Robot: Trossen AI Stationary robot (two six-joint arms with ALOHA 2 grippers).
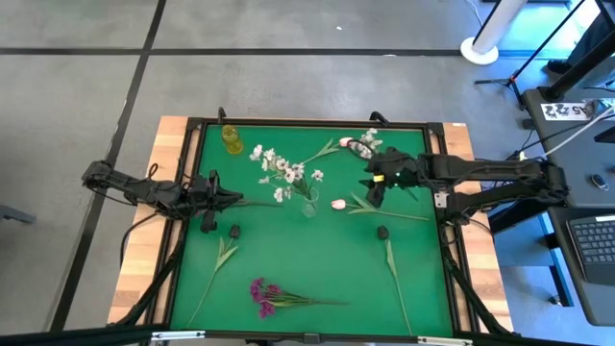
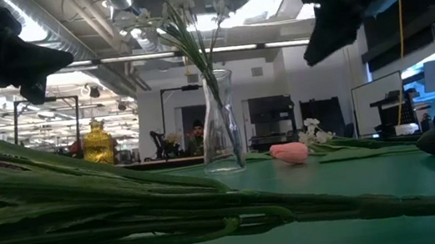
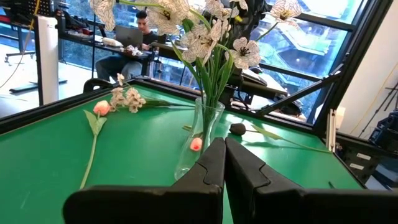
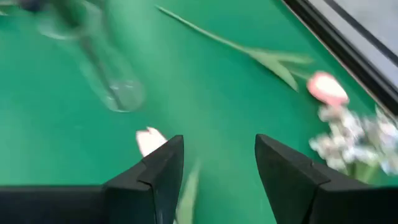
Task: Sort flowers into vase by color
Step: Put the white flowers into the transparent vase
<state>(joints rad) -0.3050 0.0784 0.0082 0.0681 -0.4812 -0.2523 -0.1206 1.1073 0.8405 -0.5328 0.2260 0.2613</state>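
A clear glass vase (image 1: 309, 205) stands mid-table and holds white blossom sprays (image 1: 283, 171). It shows too in the low view (image 2: 219, 122). A pale pink bud (image 1: 338, 204) lies on the mat just right of the vase. Its stem (image 1: 389, 214) runs toward the table's right edge. My right gripper (image 1: 375, 188) hovers open above that stem. In its wrist view the bud (image 4: 149, 140) lies beside one finger of my right gripper (image 4: 217, 163). My left gripper (image 1: 213, 197) is shut, left of the vase, and holds nothing (image 3: 224, 163).
A yellow vase (image 1: 232, 139) stands at the far left. A second pink bud (image 1: 346, 142) and a white spray (image 1: 371, 139) lie at the far edge. A magenta cluster (image 1: 261, 293) and leaf stems (image 1: 223, 258) (image 1: 392, 267) lie near. Two small black objects (image 1: 234, 231) (image 1: 382, 232) sit mid-table.
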